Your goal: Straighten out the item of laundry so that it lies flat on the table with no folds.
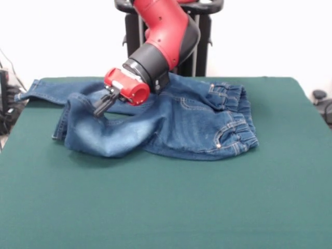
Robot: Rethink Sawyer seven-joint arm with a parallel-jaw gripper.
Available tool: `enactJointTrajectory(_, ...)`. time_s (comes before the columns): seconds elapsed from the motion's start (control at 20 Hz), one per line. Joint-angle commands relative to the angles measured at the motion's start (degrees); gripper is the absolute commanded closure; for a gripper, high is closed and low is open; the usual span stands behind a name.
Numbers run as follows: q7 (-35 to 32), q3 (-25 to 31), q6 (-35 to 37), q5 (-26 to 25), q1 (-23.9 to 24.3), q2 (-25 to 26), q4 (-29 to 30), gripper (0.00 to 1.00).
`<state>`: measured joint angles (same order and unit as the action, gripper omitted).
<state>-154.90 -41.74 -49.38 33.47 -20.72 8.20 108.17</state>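
Note:
The small pair of blue denim jeans (176, 122) lies on the far half of the dark green table (166, 202). Its elastic waistband is bunched at the right. One leg runs out to the far left corner. The other leg is folded over itself into a faded hump at the front left. My gripper (100, 108), below a red wrist on the red and black arm, points down and to the left and meets the top of that folded leg. Its black tip is shut.
The robot's black pedestal (199, 39) stands behind the table's far edge at the centre. Dark equipment shows beyond the left edge (4, 98) and the right edge (322, 104) of the table. Bare green top stretches across the whole near half.

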Motion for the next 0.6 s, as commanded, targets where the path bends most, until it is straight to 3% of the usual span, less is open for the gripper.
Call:
enactJointTrajectory(0.05,-7.78,12.91,5.05,-4.69,-0.06,-0.79,0.29,1.00)
enactJointTrajectory(0.6,-9.01,17.34,4.86,-12.57,3.24,-2.82,0.75,1.00)
